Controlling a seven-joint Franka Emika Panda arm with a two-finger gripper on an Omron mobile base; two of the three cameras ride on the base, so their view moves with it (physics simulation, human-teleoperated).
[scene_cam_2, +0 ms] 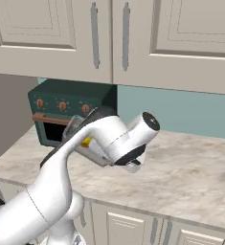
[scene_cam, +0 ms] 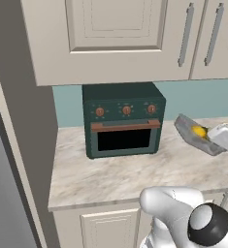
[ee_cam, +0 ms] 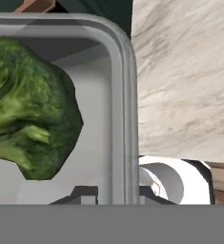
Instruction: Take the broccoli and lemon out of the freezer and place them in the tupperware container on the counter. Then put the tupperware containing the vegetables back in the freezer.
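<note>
My gripper (ee_cam: 118, 195) is shut on the raised rim of the grey tupperware container (ee_cam: 116, 95). The rim runs between the two fingertips at the bottom of the hand view. The dark green broccoli (ee_cam: 27, 109) lies inside the container. In the left base view the tupperware container (scene_cam: 184, 127) hangs tilted above the counter (scene_cam: 135, 169) at the right, with the yellow lemon (scene_cam: 199, 131) in it and the gripper (scene_cam: 215, 138) at its right end. From the right, the lemon (scene_cam_2: 86, 142) peeks out behind my arm. The freezer's grey face (scene_cam: 1, 203) runs along the left edge.
A dark green toaster oven (scene_cam: 122, 121) stands at the back of the counter, just left of the lifted container. Cream wall cabinets (scene_cam: 115, 34) hang low overhead. The beige worktop (scene_cam_2: 190, 172) stretches away to the right of the arm.
</note>
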